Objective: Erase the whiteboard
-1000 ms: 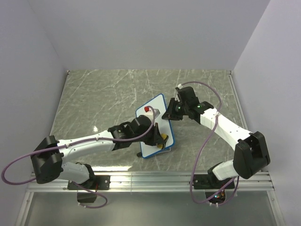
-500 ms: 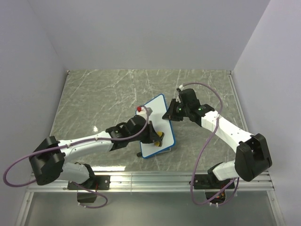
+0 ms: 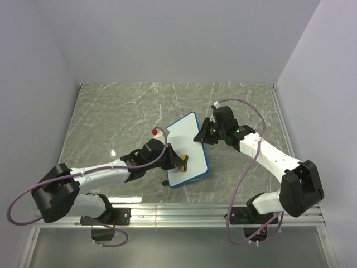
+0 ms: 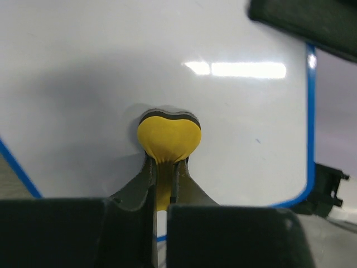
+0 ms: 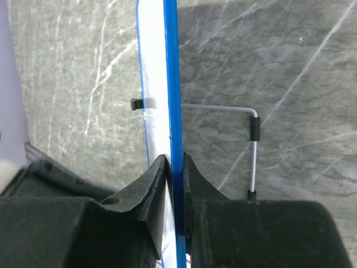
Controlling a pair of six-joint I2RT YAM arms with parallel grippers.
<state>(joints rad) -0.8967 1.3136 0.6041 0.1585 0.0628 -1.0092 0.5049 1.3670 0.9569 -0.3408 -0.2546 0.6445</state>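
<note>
Whiteboard [image 3: 188, 139]: visible face near clean, one faint speck remaining; left gripper [image 4: 164, 170] clamped on yellow eraser [image 4: 169, 137], right gripper [image 5: 174, 167] pinching its edge

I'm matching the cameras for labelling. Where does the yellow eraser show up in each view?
Top external: the yellow eraser sits just below centre, on the lower left part of the whiteboard.
Left wrist: middle of the picture, against the white surface.
Right wrist: not in it.
Shared landmark: the board's blue frame.
</note>
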